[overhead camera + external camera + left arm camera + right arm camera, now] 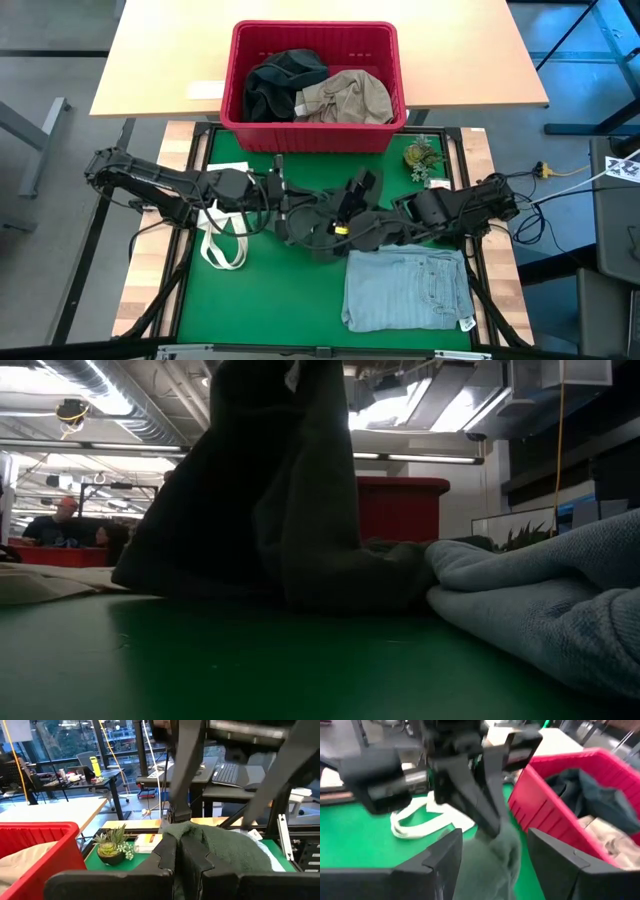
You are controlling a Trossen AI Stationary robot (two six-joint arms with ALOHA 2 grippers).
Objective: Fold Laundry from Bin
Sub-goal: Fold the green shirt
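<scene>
Laundry waits in the red bin [314, 128] at the counter's far edge, folded jeans [405, 290] near the front. Mid-counter, a dark green garment [330, 232] hangs from the left hand [285, 195], pinched shut on it. The right hand [492, 857] gapes beside it; it should take a second corner for spreading.

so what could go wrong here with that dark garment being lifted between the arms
The left gripper is shut on the dark green garment, which hangs and trails on the mat; a thin pinch could slip.

The right gripper has open jaws around the hanging cloth; closing now might bunch it rather than catch an edge.

The garment's trailing part touches the folded jeans, so dragging it could muss them.
</scene>
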